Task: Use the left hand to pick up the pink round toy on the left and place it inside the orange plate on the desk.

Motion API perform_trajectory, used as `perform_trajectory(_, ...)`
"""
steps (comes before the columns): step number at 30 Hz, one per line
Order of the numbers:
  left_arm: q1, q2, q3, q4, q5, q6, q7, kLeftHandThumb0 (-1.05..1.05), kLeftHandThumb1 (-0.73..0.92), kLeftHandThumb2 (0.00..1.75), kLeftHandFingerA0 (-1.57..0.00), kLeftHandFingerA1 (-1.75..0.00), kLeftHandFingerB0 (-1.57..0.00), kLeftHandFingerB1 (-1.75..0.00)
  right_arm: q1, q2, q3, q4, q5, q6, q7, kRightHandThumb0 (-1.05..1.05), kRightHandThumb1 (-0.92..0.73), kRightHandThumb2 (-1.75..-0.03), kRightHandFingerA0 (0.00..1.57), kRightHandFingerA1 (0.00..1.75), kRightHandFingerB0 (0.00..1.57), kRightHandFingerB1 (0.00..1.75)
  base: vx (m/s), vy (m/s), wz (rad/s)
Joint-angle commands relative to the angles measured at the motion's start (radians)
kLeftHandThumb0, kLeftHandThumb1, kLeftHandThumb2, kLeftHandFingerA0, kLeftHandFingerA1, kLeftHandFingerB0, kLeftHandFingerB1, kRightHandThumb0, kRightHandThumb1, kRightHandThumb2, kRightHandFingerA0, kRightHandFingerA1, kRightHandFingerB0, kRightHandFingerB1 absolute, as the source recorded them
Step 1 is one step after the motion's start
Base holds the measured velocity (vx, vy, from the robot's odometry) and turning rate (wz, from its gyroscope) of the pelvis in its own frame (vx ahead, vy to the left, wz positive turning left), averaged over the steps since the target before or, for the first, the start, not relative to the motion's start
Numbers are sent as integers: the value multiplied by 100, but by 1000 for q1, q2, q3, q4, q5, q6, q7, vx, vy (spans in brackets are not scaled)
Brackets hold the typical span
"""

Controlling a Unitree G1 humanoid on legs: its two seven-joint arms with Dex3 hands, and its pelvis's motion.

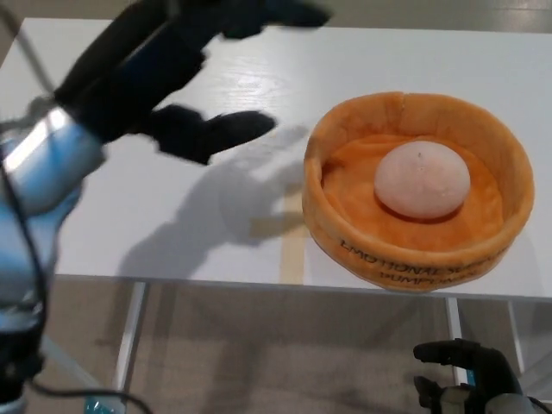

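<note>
Pink round toy (422, 179) is sitting inside the orange plate (410, 256); left robot hand (185, 73) is hovering released, fingers spread.

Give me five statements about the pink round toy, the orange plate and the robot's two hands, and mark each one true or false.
1. The pink round toy lies inside the orange plate. True.
2. The left hand holds the toy. False: it is open, holds nothing, and is above the white desk to the left of the plate.
3. The orange plate stands near the desk's front edge. True.
4. The right hand rests on the plate's rim. False: it is low at the bottom of the picture, below the desk's edge, touching nothing.
5. A second toy lies on the desk beside the plate. False: only the hand's shadow is there.
</note>
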Motion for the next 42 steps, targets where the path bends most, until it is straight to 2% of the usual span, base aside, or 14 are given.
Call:
perform_trajectory(1, 576, 240, 390, -325, -901, 173, -651, -7, 74, 62, -34, -42, -62, -45, 26, -28, -3, 14, 5, 6, 18, -13, -59, -57, 69, 93, 62, 79, 0, 0, 0)
perform_trajectory(6, 656, 200, 317, -253, -944, 158, -728, -9, 77, 65, -31, -41, -57, -43, 22, -26, -5, 14, 6, 14, 16, -13, -60, -57, 67, 91, 62, 79, 0, 0, 0)
perform_trajectory(9, 715, 187, 246, -192, -842, 2, -729, -4, 71, 69, -41, -45, -62, -45, 16, -25, 0, 14, 1, 16, 13, -13, -59, -57, 67, 91, 62, 78, 0, 0, 0)
perform_trajectory(18, 842, 141, 81, 17, -492, -66, -520, -9, 74, 62, -45, -41, -57, -39, 31, -31, 2, 15, -1, 10, 18, -14, -60, -58, 66, 90, 60, 77, 0, 0, 0)
perform_trajectory(24, 817, 95, 40, 201, -406, -128, -451, -9, 75, 64, -49, -41, -57, -40, 36, -32, 1, 13, 2, 7, 19, -13, -60, -57, 66, 94, 63, 80, 0, 0, 0)
perform_trajectory(25, 806, 90, 35, 232, -398, -142, -448, -4, 77, 64, -47, -40, -57, -40, 35, -33, 2, 13, 0, 7, 19, -19, -44, -83, 69, 86, 60, 78, 0, 0, 0)
perform_trajectory(26, 791, 83, 28, 279, -390, -166, -444, -4, 77, 64, -47, -40, -57, -40, 34, -34, 4, 13, -1, 6, 19, -19, -44, -83, 69, 86, 60, 78, 0, 0, 0)
perform_trajectory(27, 780, 77, 24, 312, -380, -162, -431, -6, 76, 63, -46, -38, -57, -39, 33, -34, 3, 13, -1, 7, 18, -13, -59, -57, 67, 94, 64, 80, 0, 0, 0)
perform_trajectory(28, 773, 73, 22, 334, -374, -160, -423, -6, 76, 63, -46, -38, -57, -39, 33, -33, 3, 13, 0, 7, 17, -13, -59, -57, 67, 94, 64, 80, 0, 0, 0)
perform_trajectory(29, 748, 60, 10, 420, -283, -200, -329, -11, 70, 64, -48, -39, -55, -38, 35, -33, 6, 13, -3, 8, 14, -14, -59, -57, 67, 91, 61, 78, 0, 0, 0)
perform_trajectory(36, 665, 19, -39, 666, -82, -294, -65, -16, 70, 65, -45, -41, -49, -37, 44, -30, 4, 14, -1, 4, 12, -13, -59, -57, 68, 93, 63, 79, 0, 0, 0)
perform_trajectory(37, 654, 13, -45, 687, -60, -281, -25, -16, 70, 65, -42, -42, -48, -37, 46, -29, 4, 14, -1, 3, 11, -19, -44, -82, 72, 89, 61, 78, 0, 0, 0)
perform_trajectory(41, 563, -33, -66, 832, -9, -207, 136, -8, 69, 62, -38, -39, -44, -35, 48, -29, -1, 12, 6, 3, 16, -18, -45, -82, 70, 89, 60, 78, 0, 0, 0)
perform_trajectory(42, 527, -54, -65, 899, -15, -197, 176, -10, 68, 62, -38, -40, -43, -35, 50, -30, 3, 12, 2, 2, 16, -14, -59, -58, 68, 93, 60, 78, 0, 0, 0)
